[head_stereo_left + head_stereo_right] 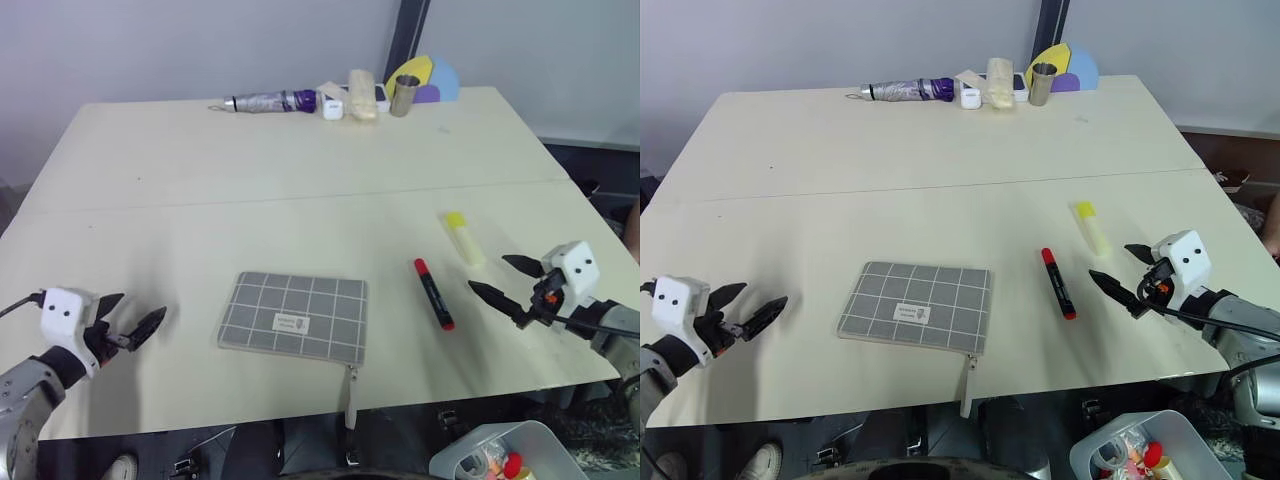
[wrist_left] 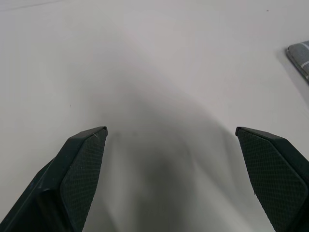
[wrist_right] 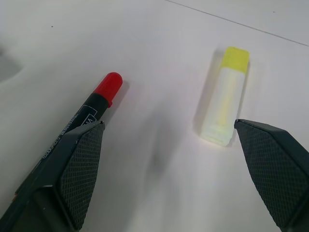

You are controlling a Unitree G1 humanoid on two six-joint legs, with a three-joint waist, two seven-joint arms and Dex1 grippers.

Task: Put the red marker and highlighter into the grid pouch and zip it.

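We see both grippers spread wide, holding nothing — left gripper left of the grid pouch, right gripper just beside the red marker and highlighter, all lying on the table.

The flat grey cloth pouch with white grid lines looks woven and matt. The slim red-capped black plastic marker has a smooth, slightly glossy cap. The chunky pale-yellow translucent plastic highlighter looks frosted. The cream table top is smooth and matt. The black gripper pads carry a fine cross-hatched texture
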